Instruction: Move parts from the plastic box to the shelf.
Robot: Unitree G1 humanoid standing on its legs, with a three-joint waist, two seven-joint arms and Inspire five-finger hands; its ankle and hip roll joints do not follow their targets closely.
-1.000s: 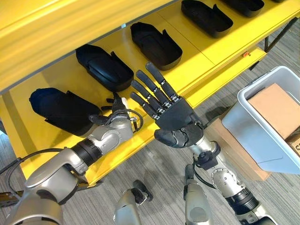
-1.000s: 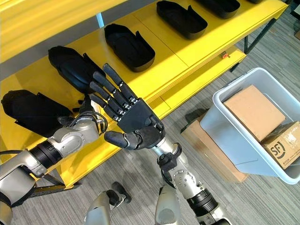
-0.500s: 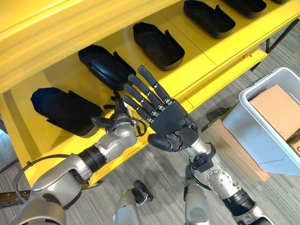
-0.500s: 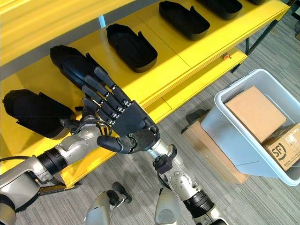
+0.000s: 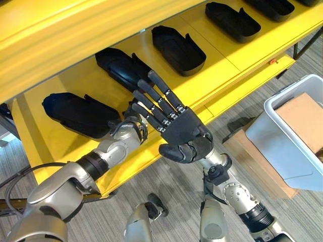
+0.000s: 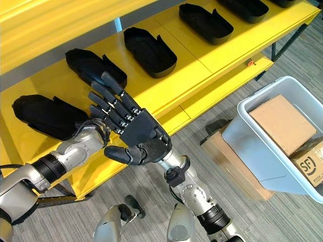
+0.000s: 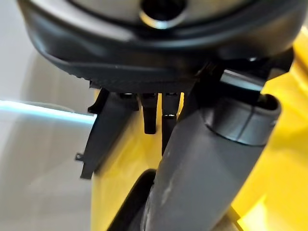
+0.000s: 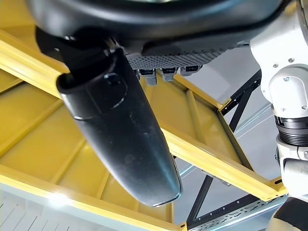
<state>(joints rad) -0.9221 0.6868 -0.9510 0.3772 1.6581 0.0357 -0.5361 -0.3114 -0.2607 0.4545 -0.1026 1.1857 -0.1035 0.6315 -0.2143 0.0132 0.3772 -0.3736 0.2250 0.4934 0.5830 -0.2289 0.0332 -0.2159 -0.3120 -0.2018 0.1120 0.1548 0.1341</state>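
Observation:
Several black moulded parts lie in a row on the yellow shelf (image 5: 212,70): one at the far left (image 5: 81,115), a second (image 5: 118,65), a third (image 5: 178,43), and more to the right (image 5: 232,21). My right hand (image 5: 181,132) is held open in front of the shelf, palm down and holding nothing; its straight fingertips reach over the second part's near end. My left hand (image 5: 130,130) sits at the shelf's front edge between the first two parts, partly covered by the right hand. The pale plastic box (image 5: 282,151) stands on a cardboard box at the right.
A cardboard box (image 5: 303,113) lies inside the plastic box, and a second one (image 6: 308,164) beside it. A large cardboard box stands under the plastic box. The shelf's upper yellow board (image 5: 75,30) overhangs the parts. Grey carpet runs below.
The whole picture has shifted a little, so the camera moved. My right hand has swung left, across my left hand and towards the second part. The left hand stays at the shelf's edge.

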